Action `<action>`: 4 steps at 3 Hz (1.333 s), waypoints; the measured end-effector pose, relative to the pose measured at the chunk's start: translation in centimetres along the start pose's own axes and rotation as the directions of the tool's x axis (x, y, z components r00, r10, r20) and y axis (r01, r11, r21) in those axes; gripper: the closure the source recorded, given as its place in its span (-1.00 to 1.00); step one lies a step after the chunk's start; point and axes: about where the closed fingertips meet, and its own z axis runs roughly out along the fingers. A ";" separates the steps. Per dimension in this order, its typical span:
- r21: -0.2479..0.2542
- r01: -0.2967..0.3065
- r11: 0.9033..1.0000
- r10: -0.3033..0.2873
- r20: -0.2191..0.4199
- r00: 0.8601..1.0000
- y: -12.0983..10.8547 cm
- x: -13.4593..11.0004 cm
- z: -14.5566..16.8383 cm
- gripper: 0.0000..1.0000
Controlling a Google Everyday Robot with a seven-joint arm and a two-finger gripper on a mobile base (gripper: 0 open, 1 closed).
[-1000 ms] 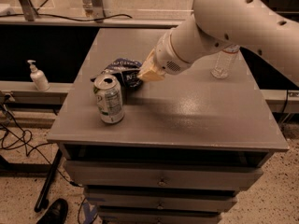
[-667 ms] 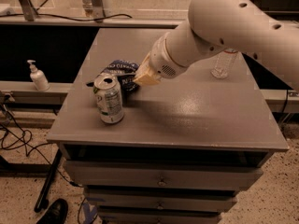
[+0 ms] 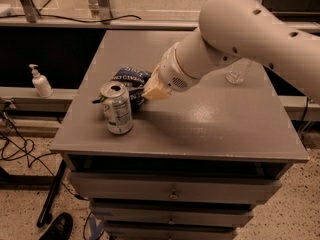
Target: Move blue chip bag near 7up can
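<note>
The blue chip bag (image 3: 128, 78) lies crumpled on the grey cabinet top (image 3: 210, 119), just behind and to the right of the 7up can (image 3: 117, 108). The bag looks to touch the can's upper rim or sit right behind it. The can stands upright near the front left corner, pull-tab top showing. My gripper (image 3: 153, 90) is at the bag's right edge, low over the surface, with the thick white arm reaching in from the upper right. The wrist hides where the gripper meets the bag.
A clear plastic water bottle (image 3: 238, 72) stands at the back right, partly behind my arm. A soap dispenser (image 3: 41, 81) sits on a ledge to the left. Drawers are below the top, with cables and a black shoe (image 3: 57, 227) on the floor.
My gripper and forearm have shifted slightly left and toward the front edge, staying by the bag. The bag has moved slightly toward the front edge too, and the can shows no clear movement.
</note>
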 end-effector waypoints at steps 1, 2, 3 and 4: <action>-0.010 0.002 1.000 -0.003 -0.007 1.000 0.3 0.2 0.0 -0.30; -0.013 0.005 1.000 -0.005 -0.011 1.000 0.5 0.3 -0.1 -0.74; -0.016 0.008 1.000 -0.008 -0.011 1.000 0.5 0.3 -0.1 -1.00; -0.015 0.008 1.000 -0.008 -0.013 1.000 0.5 0.5 -0.1 -1.00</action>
